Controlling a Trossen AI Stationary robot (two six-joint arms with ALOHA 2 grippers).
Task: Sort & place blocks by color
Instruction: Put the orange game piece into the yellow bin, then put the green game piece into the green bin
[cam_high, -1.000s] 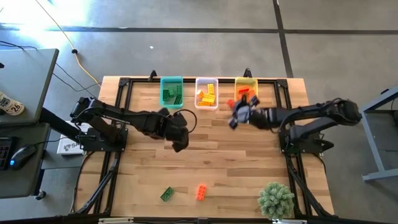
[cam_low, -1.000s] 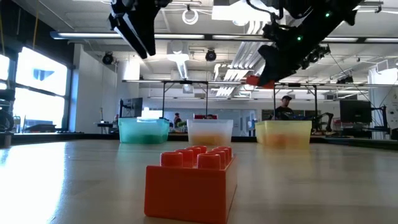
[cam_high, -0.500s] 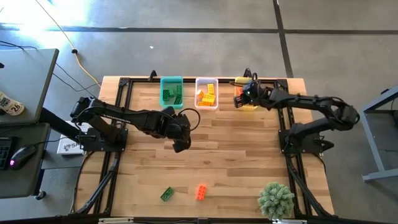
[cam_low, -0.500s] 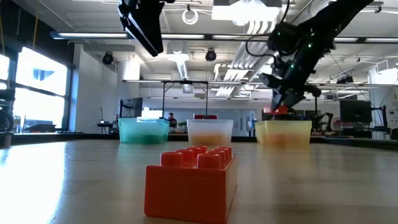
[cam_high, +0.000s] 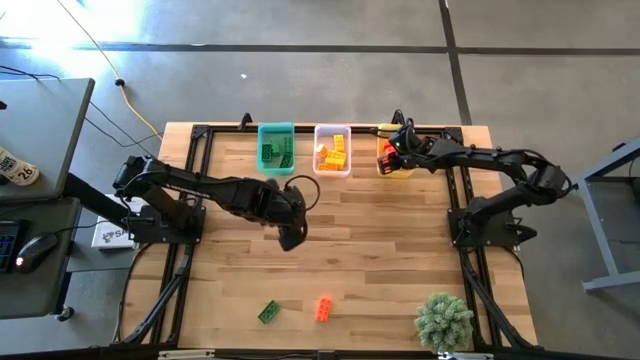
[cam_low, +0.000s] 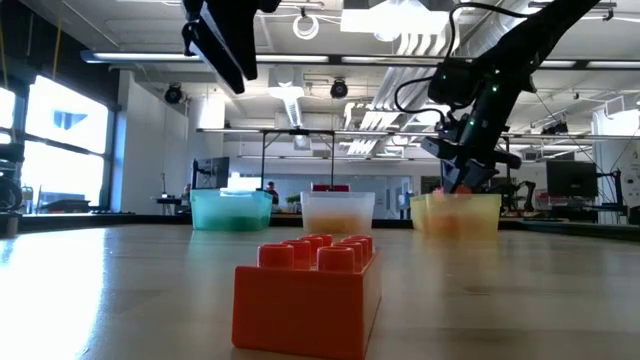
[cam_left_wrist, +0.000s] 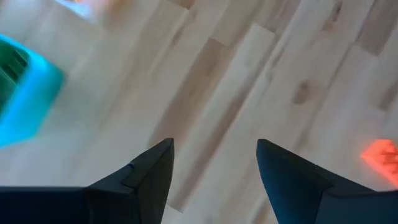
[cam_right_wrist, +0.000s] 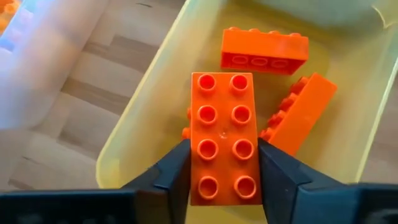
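Observation:
My right gripper (cam_right_wrist: 224, 171) is over the yellow bin (cam_high: 396, 152), shut on an orange-red block (cam_right_wrist: 224, 134). Other orange-red blocks (cam_right_wrist: 264, 50) lie in that bin. My left gripper (cam_left_wrist: 214, 168) is open and empty above the middle of the table (cam_high: 290, 232). A green block (cam_high: 269, 312) and an orange-red block (cam_high: 324, 308) lie flat on the table near its near edge. The teal bin (cam_high: 276, 148) holds green blocks; the clear bin (cam_high: 332, 150) holds yellow and orange ones. My right gripper pinches the orange-red block by its two long sides (cam_right_wrist: 194, 168), near the end closer to the wrist, fingers lying along the block. The block is lifted clear, studs facing the wrist camera, over the yellow bin's opening.
The three bins stand in a row at the table's far edge. A fuzzy green plant (cam_high: 444, 320) sits at the near right corner. Bare wood (cam_high: 400, 250) stretches between the bins and the loose blocks. People show in the room beyond the table.
My right gripper has carried the orange-red block toward the far edge, from beside the yellow bin to above it, and has come down toward the bin. My left gripper has shifted slightly.

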